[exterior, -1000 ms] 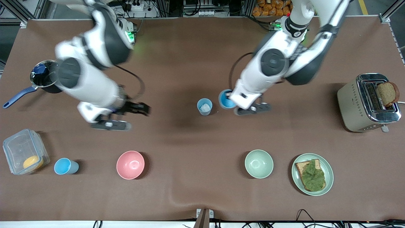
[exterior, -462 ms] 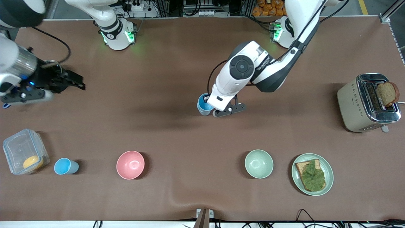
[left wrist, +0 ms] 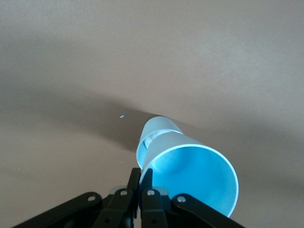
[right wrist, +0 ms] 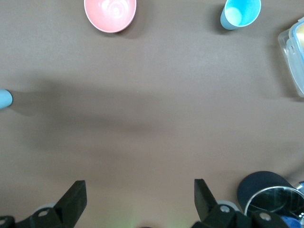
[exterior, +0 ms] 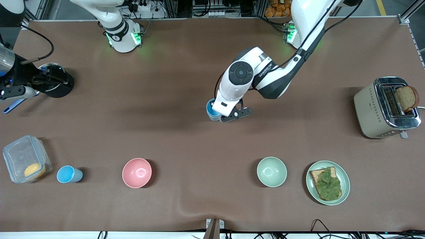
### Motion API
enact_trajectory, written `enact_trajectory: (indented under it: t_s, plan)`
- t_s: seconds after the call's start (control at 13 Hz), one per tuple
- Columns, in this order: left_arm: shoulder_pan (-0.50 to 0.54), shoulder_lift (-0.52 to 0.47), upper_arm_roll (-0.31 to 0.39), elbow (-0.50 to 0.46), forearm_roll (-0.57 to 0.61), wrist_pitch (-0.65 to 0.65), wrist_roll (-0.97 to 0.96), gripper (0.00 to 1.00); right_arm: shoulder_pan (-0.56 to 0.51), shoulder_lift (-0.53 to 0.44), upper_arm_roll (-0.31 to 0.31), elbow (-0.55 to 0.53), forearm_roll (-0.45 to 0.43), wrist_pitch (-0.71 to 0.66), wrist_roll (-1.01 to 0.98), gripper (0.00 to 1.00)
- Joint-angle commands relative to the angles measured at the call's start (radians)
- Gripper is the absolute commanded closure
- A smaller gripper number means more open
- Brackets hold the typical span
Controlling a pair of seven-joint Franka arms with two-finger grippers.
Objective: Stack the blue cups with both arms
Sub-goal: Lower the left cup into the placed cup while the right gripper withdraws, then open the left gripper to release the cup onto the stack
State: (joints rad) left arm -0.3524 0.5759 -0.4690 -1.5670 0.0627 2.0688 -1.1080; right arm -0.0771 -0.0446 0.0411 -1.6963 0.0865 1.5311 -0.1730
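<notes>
Left gripper (left wrist: 140, 190): shut tight on the rim of a blue cup (left wrist: 194, 173), in the middle of the table.
Held cup: it sits over a second cup (left wrist: 154, 135). In the left wrist view its bottom goes down into that one. In the front view only a bit of blue (exterior: 210, 110) peeks out from under the left arm.
Third cup (exterior: 68, 174): stands alone near the front camera, toward the right arm's end of the table, just beside a clear box (exterior: 25, 162).
Right gripper (right wrist: 137, 202): fingers wide apart, holding nothing. It hangs over the table by a pot (exterior: 54, 81) at the right arm's end.
Pink bowl (exterior: 136, 172): beside the third cup, toward the middle.
Green bowl (exterior: 271, 171): near the front camera too, beside a plate (exterior: 345, 179) with bread.
Toaster (exterior: 382, 109): at the left arm's end of the table, a slice of bread sticking out.
</notes>
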Motion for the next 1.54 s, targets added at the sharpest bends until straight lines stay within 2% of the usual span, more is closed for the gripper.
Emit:
enact_trajectory:
  t_s: [0.0, 0.23, 0.54, 0.62, 0.69, 0.77, 1.0, 1.46]
  plan:
    - [-0.011, 0.012, 0.004, -0.008, 0.028, 0.005, -0.035, 1.0, -0.023, -0.106, 0.026, -0.033, -0.034, -0.08, -0.014, 0.0]
    - [-0.026, 0.032, 0.004, -0.01, 0.06, 0.005, -0.038, 1.0, -0.02, -0.11, 0.025, 0.012, -0.1, -0.143, -0.016, 0.0]
    - [-0.036, 0.05, 0.004, -0.01, 0.063, 0.007, -0.052, 1.0, -0.021, -0.098, 0.026, 0.01, -0.1, -0.14, -0.016, 0.0]
    - [-0.036, 0.061, 0.004, -0.002, 0.077, 0.007, -0.052, 0.95, -0.02, -0.092, 0.026, 0.012, -0.102, -0.135, -0.016, 0.0]
    - [-0.03, 0.065, 0.004, -0.001, 0.091, 0.007, -0.038, 0.45, -0.021, -0.084, 0.025, 0.015, -0.103, -0.129, -0.016, 0.0]
    - [-0.028, 0.065, 0.004, -0.001, 0.094, 0.007, -0.033, 0.0, -0.018, -0.083, 0.023, 0.018, -0.105, -0.121, -0.016, 0.0]
    - [-0.019, 0.03, 0.004, 0.005, 0.1, 0.005, -0.041, 0.0, -0.007, -0.074, 0.025, 0.018, -0.114, -0.112, -0.016, 0.0]
    - [0.125, -0.198, 0.007, 0.004, 0.132, -0.012, -0.039, 0.0, -0.003, -0.07, 0.026, 0.024, -0.111, -0.092, -0.014, 0.0]
